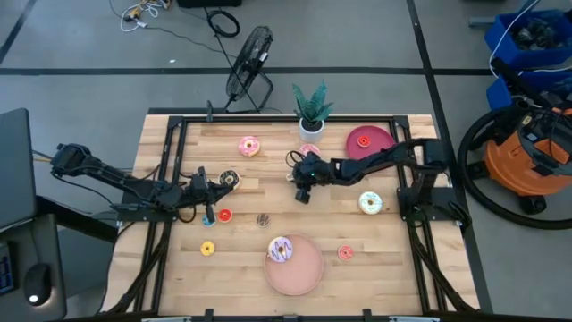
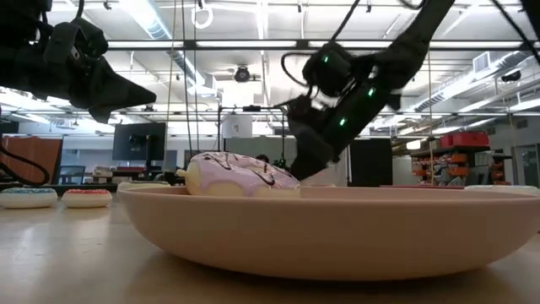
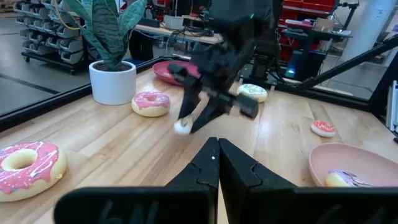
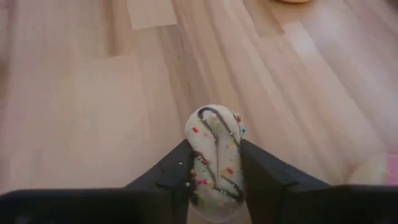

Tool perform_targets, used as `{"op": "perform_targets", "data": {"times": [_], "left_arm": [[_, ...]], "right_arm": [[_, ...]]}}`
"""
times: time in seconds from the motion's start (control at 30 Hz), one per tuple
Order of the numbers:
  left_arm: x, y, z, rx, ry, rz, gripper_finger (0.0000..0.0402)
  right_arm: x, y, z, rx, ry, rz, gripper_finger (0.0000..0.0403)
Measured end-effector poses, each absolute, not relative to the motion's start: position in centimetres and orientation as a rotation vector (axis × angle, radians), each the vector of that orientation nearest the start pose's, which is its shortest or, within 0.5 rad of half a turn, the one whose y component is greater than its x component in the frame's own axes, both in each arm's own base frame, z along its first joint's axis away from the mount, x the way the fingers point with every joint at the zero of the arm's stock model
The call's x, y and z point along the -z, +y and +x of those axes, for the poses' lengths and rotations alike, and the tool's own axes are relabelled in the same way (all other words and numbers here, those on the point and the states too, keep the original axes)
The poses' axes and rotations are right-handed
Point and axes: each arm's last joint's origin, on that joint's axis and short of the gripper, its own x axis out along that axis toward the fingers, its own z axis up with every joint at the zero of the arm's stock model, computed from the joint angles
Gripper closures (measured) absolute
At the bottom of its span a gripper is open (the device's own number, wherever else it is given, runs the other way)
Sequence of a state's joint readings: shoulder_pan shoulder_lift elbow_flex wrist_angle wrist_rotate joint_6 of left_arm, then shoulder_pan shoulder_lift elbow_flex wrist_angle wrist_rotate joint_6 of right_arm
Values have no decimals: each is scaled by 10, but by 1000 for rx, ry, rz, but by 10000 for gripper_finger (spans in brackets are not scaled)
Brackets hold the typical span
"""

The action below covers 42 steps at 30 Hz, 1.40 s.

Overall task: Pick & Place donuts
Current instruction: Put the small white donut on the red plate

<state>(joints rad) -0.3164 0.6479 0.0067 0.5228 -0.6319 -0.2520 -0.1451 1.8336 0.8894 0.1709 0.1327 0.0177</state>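
High view: right gripper [image 1: 302,192] at mid-table, left gripper [image 1: 207,213] idle near the left edge beside a small red donut [image 1: 225,215]; pink plate [image 1: 308,273] at the front edge already carrying a purple-iced donut [image 1: 281,249].

Low view: plate rim close up, office room with ceiling lights behind.

Left wrist view: own fingers pressed shut on nothing; plant pot [image 3: 112,81] beyond.

Right wrist view: fingers clamped on a white sprinkled donut [image 4: 215,158], held edge-on above bare pale wood planks. Best lifted straight, grip kept centred, then carried toward the plate.
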Motion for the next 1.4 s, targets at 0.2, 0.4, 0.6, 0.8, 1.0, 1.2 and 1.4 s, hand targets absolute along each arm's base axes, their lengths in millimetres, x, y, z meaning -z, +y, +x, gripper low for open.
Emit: {"op": "perform_targets", "data": {"times": [0.2, 0.4, 0.6, 0.8, 1.0, 1.2, 1.4], "left_arm": [[-153, -25, 131, -327, 70, -193, 390], [-153, -25, 131, -326, 71, -192, 390], [-153, -25, 131, -327, 71, -193, 390], [-153, -25, 131, -326, 69, -195, 390], [-153, -25, 131, -326, 69, -199, 390], [-153, -25, 131, -325, 66, -201, 390], [-153, -25, 131, -325, 66, -206, 390]], "right_arm": [[-168, -40, 301, 452, 865, -84, 303], [-167, -58, 223, 779, 914, 73, 305], [-151, -104, 169, 1134, 881, 310, 305], [-149, -150, 138, 1388, 792, 454, 305], [-149, -163, 135, 1390, 740, 500, 305], [-144, -164, 135, 1422, 765, 485, 305], [-134, -165, 139, 1476, 812, 427, 287]]}}
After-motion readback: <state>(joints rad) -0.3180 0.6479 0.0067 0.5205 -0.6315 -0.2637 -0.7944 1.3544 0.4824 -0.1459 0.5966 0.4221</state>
